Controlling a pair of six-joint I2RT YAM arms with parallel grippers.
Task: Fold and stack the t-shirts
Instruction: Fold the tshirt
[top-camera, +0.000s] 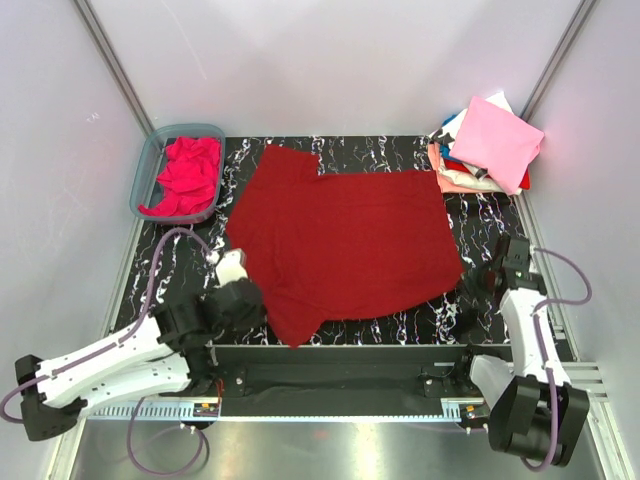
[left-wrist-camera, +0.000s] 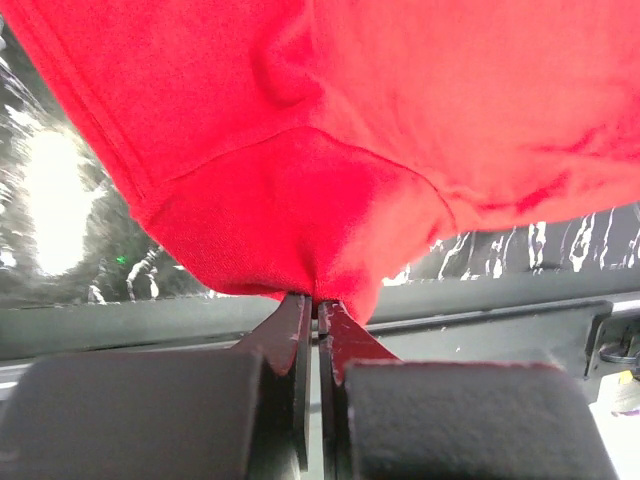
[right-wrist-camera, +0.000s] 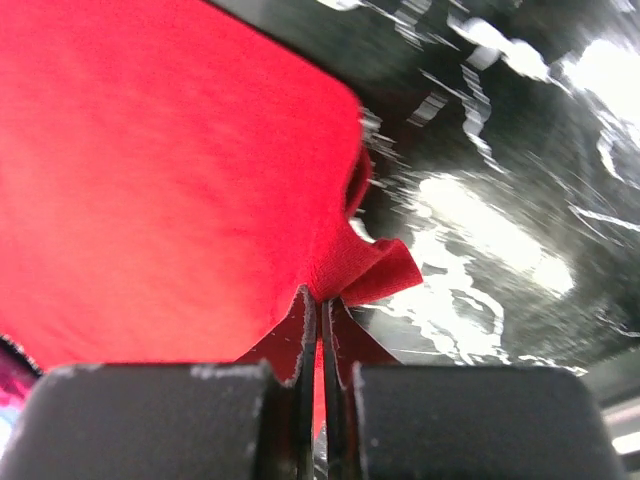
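Note:
A dark crimson red t-shirt (top-camera: 340, 240) lies spread flat on the black marbled table (top-camera: 485, 215). My left gripper (top-camera: 236, 268) is at the shirt's near-left edge. In the left wrist view my left gripper (left-wrist-camera: 317, 300) is shut on a sleeve fold of the red shirt (left-wrist-camera: 350, 120). My right gripper (top-camera: 470, 278) is at the near-right corner. In the right wrist view my right gripper (right-wrist-camera: 322, 298) is shut on that corner of the shirt (right-wrist-camera: 150, 180). A magenta-pink shirt (top-camera: 185, 175) lies crumpled in the tub. A stack of folded shirts (top-camera: 490, 145), pale pink on top, sits at the back right.
A translucent blue-grey plastic tub (top-camera: 141, 182) stands at the back left corner. White walls close in the table on three sides. A dark rail (top-camera: 340, 365) runs along the table's near edge between the arm bases.

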